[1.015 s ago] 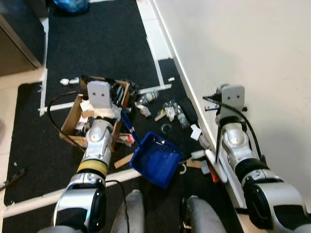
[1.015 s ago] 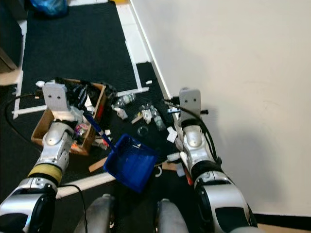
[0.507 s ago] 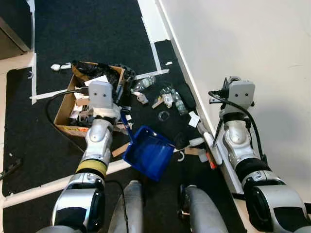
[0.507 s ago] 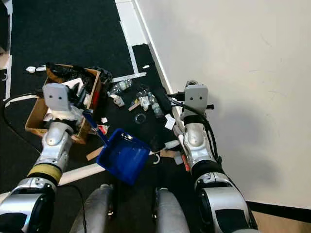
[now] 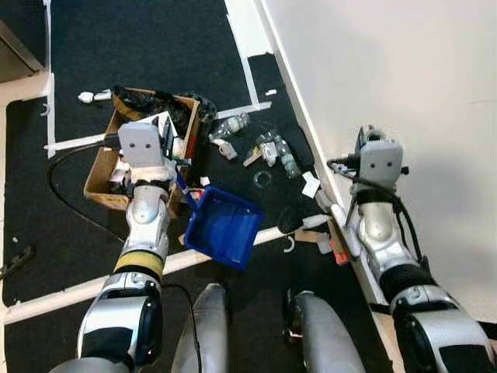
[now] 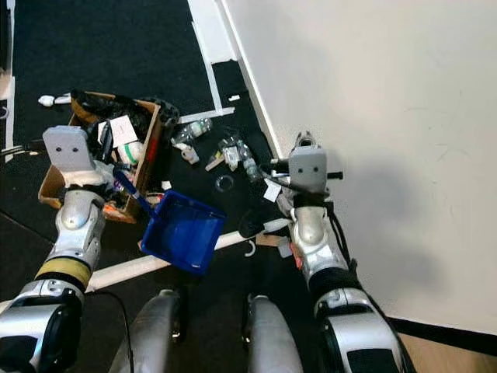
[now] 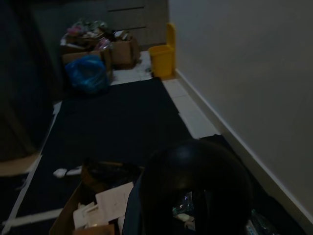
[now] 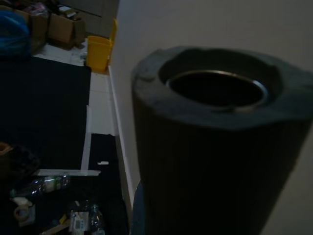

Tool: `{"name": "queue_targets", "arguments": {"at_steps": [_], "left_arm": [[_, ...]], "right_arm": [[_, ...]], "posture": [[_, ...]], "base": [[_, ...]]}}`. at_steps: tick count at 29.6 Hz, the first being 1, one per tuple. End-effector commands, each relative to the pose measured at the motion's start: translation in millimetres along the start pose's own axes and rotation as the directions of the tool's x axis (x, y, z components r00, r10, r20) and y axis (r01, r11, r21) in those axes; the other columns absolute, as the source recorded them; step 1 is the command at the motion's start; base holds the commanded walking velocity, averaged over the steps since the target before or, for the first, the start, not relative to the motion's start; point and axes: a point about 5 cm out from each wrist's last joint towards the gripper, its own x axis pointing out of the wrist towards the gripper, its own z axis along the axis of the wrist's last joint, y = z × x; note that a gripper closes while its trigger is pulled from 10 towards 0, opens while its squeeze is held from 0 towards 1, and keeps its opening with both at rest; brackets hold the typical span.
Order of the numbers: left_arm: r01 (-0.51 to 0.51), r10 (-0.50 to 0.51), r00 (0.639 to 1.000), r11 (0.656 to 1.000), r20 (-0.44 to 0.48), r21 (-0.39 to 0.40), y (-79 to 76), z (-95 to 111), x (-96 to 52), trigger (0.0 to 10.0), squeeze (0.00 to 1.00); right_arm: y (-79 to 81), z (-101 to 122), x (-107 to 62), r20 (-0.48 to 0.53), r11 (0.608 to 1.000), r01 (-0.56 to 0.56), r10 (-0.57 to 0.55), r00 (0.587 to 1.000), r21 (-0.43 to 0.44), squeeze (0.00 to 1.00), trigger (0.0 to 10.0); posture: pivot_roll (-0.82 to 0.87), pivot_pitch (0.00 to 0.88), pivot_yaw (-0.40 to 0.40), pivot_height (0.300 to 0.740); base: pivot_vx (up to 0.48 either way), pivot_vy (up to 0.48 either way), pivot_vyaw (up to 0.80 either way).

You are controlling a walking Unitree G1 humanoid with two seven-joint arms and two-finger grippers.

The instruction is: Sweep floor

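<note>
A blue dustpan (image 5: 225, 225) hangs low over the black carpet, its handle (image 5: 186, 194) running up into my left gripper (image 5: 172, 175), which is shut on it beside a cardboard box (image 5: 105, 167) stuffed with rubbish. Litter (image 5: 268, 151) lies ahead near the wall: small bottles, paper scraps and a clear ring. My right gripper (image 5: 353, 198) is against the wall, shut on a broom; the foam-covered handle end (image 8: 220, 127) looms in the right wrist view. The dark shaft (image 5: 343, 233) slants down toward a pale head (image 5: 291, 220) by the skirting. Both grippers' fingers are hidden under the wrists.
A white wall (image 5: 404, 78) and its skirting bound the right side. White tape lines (image 5: 70, 287) cross the carpet and a black cable (image 5: 66, 202) loops at left. My legs (image 5: 210, 334) are at the bottom. Far off stand a yellow bin (image 7: 161, 58) and a blue bag (image 7: 88, 73).
The whole view has shifted as I moved. My left arm has swung left, bringing the dustpan closer to the cardboard box. The right arm stays by the wall.
</note>
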Motion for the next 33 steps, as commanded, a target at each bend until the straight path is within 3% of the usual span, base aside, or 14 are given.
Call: {"name": "queue_targets", "arguments": {"at_steps": [1, 10, 14, 15, 16, 18, 24, 33], "left_arm": [[0.0, 0.0, 1.0, 1.0, -0.027, -0.021, -7.0, -11, -10.9, 10.0, 0.0], [0.017, -0.018, 1.0, 0.999, -0.02, -0.036, -15.4, -13, -15.8, 10.0, 0.0], [0.035, -0.036, 0.999, 0.998, -0.024, -0.049, -19.5, -14, -16.2, 10.0, 0.0], [0.035, -0.037, 0.999, 0.998, -0.022, -0.052, -19.6, -14, -15.8, 10.0, 0.0], [0.035, -0.037, 0.999, 0.998, -0.022, -0.052, -19.6, -14, -15.8, 10.0, 0.0], [0.035, -0.036, 0.999, 0.998, -0.019, -0.052, -19.4, -13, -15.8, 10.0, 0.0], [0.033, -0.034, 0.999, 0.998, -0.016, -0.052, -18.6, -13, -16.1, 10.0, 0.0], [0.028, -0.029, 1.0, 0.998, -0.012, -0.053, -17.2, -13, -17.5, 10.0, 0.0]], "right_arm": [[-0.7, 0, -5.4, 0.025, 0.999, -0.014, 0.015, 1.0, -0.041, 0.0, 10.0], [6.2, 1, -12.9, 0.03, 0.999, -0.013, 0.014, 0.999, -0.036, 0.0, 10.0], [10.9, 2, -13.6, 0.016, 1.0, 0.016, -0.016, 1.0, 0.012, 0.0, 10.0], [16.7, 6, -10.5, 0.004, 0.996, 0.039, -0.04, 0.999, 0.081, 0.0, 10.0], [16.7, 6, -10.5, 0.004, 0.996, 0.039, -0.04, 0.999, 0.081, 0.0, 10.0], [23.3, 9, -8.1, -0.018, 0.985, 0.058, -0.056, 0.998, 0.163, 0.0, 10.0], [35.8, 14, -7.3, -0.035, 0.966, 0.05, -0.042, 0.998, 0.252, 0.0, 10.0], [50.5, 22, -7.5, -0.128, 0.872, 0.165, -0.118, 0.985, 0.462, 0.0, 10.0]], "posture": [[0.01, 0.321, -0.075, 0.74], [-0.01, 0.368, -0.083, 0.74], [-0.01, 0.374, -0.081, 0.74], [0.0, 0.37, -0.076, 0.74], [0.0, 0.37, -0.076, 0.74], [0.0, 0.367, -0.075, 0.74], [0.01, 0.362, -0.073, 0.74], [0.02, 0.357, -0.062, 0.74]], "base": [[0.0, 0.0, 0.0], [0.0, 0.0, 0.0], [0.0, 0.0, 0.0], [0.0, 0.0, 0.0], [0.0, 0.0, 0.0], [0.0, 0.0, 0.0], [0.0, 0.0, 0.0], [0.0, 0.0, 0.0]]}}
